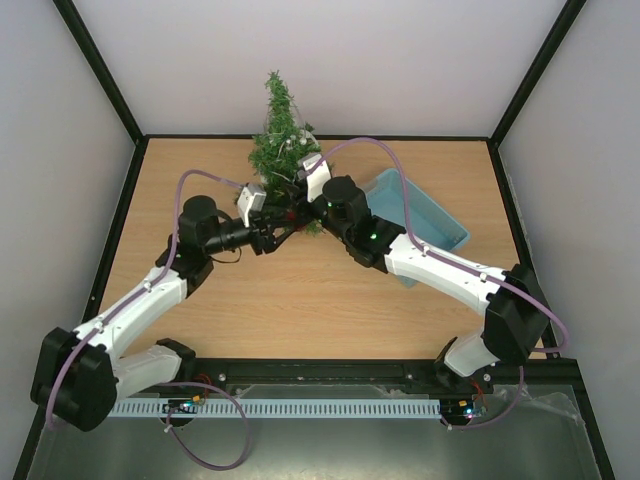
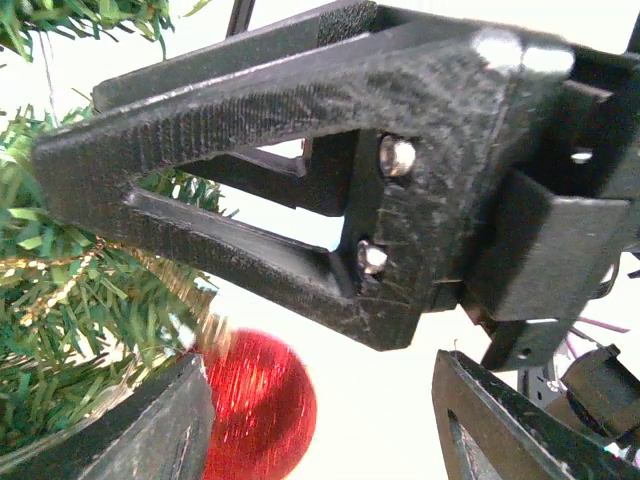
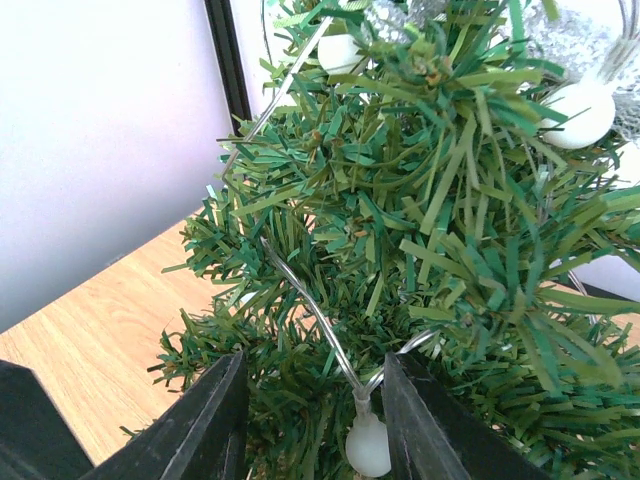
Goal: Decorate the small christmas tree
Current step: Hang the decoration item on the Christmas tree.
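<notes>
Small christmas tree point(image 1: 280, 140) stands upper centre on the worktop point(image 1: 300, 290); right hand point(image 3: 315, 358) apart around the light wire point(image 3: 310, 300); left hand point(image 2: 322, 375) apart beside a red ball point(image 2: 260, 400); best seat the wire deep between branches.

A light wooden table point(image 1: 300, 300) fills the middle of the top view. A pale blue tray point(image 1: 445, 228) (shallow, rectangular) lies right of centre. A white slotted strip point(image 1: 320, 408) runs along the bottom.
</notes>
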Motion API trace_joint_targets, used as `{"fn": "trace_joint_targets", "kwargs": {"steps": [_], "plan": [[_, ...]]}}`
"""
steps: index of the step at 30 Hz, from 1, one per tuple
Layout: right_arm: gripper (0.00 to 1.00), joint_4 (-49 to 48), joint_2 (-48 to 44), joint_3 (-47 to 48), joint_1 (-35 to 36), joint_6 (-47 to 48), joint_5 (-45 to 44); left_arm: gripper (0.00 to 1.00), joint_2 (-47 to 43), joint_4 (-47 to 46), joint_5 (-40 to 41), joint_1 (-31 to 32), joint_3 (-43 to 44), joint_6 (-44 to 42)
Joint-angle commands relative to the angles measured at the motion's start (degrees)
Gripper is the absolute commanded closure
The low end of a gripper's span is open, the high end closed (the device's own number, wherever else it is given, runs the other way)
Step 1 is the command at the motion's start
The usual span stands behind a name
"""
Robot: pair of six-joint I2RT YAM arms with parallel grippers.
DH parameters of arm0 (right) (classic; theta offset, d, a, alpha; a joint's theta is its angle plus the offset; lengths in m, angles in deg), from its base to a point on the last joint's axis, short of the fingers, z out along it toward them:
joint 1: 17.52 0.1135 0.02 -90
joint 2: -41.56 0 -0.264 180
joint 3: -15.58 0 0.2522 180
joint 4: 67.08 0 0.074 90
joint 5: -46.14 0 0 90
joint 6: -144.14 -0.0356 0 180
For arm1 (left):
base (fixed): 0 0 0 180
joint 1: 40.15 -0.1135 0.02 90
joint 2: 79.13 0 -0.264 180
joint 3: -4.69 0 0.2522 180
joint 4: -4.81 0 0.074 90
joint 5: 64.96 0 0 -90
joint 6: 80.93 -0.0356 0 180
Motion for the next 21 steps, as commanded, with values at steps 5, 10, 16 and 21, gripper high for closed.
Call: {"fn": "trace_joint_targets", "kwargs": {"steps": [5, 10, 16, 21], "plan": [[0.64, -0.6, 0.3, 0.4, -0.1, -0.9, -0.7, 0.4, -6.5, 6.2, 7.5, 0.2, -1.0, -2.5], [0.62, -0.3, 0.0, 0.6, -0.2, -1.6, -0.7, 0.39, -9.4, 9.1, 11.6, 0.2, -1.1, -2.6], [0.58, 0.7, -1.1, 0.8, -0.1, -2.2, -0.1, 0.37, -12.1, 12.5, 17.7, 0.1, -0.6, -2.9], [0.52, 1.8, -3.4, 0.1, -0.1, -2.7, 0.0, 0.35, -13.7, 14.6, 21.8, 0.1, 0.1, -3.1]]}}
